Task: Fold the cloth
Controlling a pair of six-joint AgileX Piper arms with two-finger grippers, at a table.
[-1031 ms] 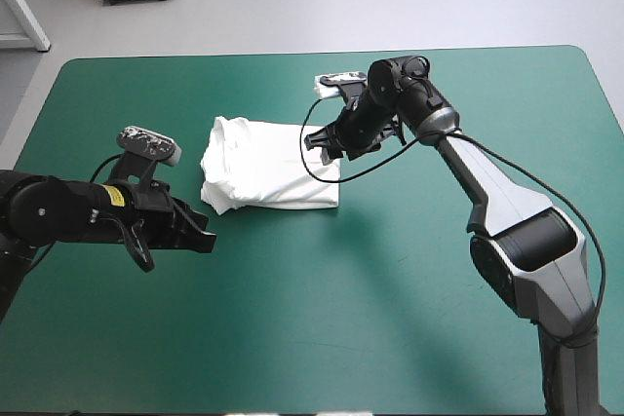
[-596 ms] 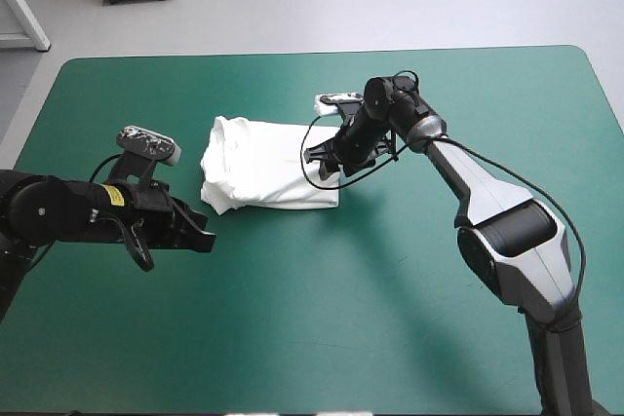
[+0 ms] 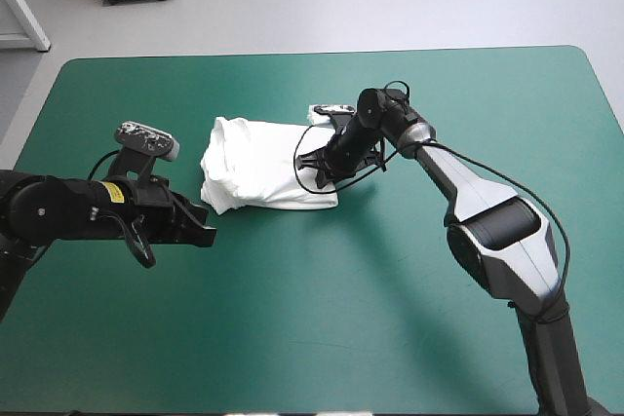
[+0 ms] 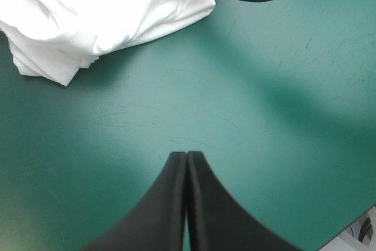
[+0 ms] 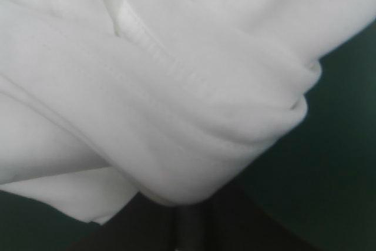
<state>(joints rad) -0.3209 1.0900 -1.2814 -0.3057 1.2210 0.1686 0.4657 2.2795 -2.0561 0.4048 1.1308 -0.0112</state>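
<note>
1. Teal-green table cover (image 3: 409,328): spans the whole top, edge to edge.
2. White T-shirt (image 3: 258,170): lies as a folded bundle on the cover, a little left of table centre, in the far half. Roughly rectangular, layers stacked. Left end bunched and thicker, right end flatter. Well apart from every table edge.
3. Right gripper (image 3: 314,157): sits on the T-shirt's right end, close to its near-right corner, arm reaching in from the right side of the table. In its own wrist view: black fingers (image 5: 153,233) all but closed, only a narrow seam between them, tips buried under a rounded fold of white cloth, stitched hem just ahead. Reads as clamped on the T-shirt.
4. Left gripper (image 4: 186,156): fully closed, both fingers meeting in one pointed arch. Hangs over bare cover, nearer than the bundle and left of it, close to its near-left corner but clear of the cloth. Points roughly toward the bundle's near edge.
</note>
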